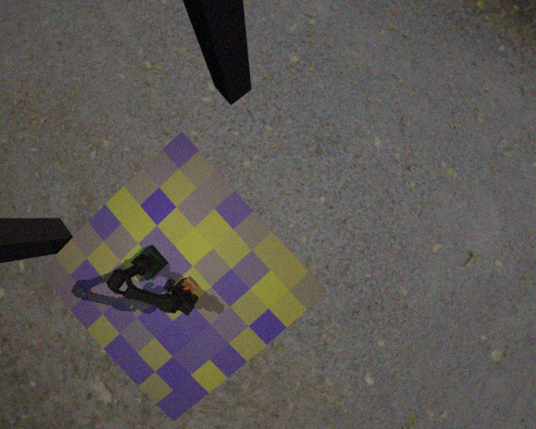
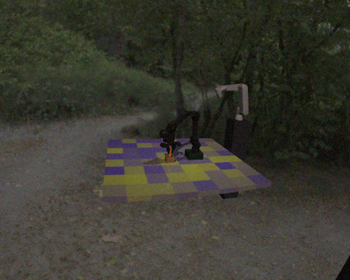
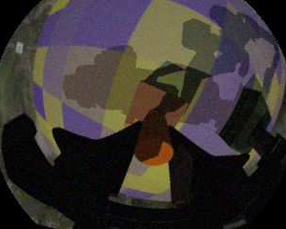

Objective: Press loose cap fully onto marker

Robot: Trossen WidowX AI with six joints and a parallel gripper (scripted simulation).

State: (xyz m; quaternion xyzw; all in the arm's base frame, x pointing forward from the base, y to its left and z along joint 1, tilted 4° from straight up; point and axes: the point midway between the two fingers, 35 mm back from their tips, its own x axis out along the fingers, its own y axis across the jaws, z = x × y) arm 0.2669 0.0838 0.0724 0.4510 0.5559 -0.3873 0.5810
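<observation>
The brown holder block [image 1: 193, 281] [image 2: 170, 160] [image 3: 144, 99] stands on the checkered table. The orange cap [image 2: 170, 151] [image 3: 165, 155] is upright above the block, in line with the marker's place. Its side looks dark brown in the wrist view. My gripper [image 2: 170, 149] [image 3: 154, 126] points down over the block and is shut on the cap, with a finger on each side. The marker is almost wholly hidden under the cap. I cannot tell how far down the cap sits.
The arm's dark green base [image 1: 155, 261] [image 2: 194, 154] [image 3: 244, 119] stands on the table close to the block. A pale second arm [image 2: 243, 99] on a dark pedestal [image 2: 241, 138] stands beyond the table. Dark beams [image 1: 226, 50] [image 1: 23, 238] show in the top view.
</observation>
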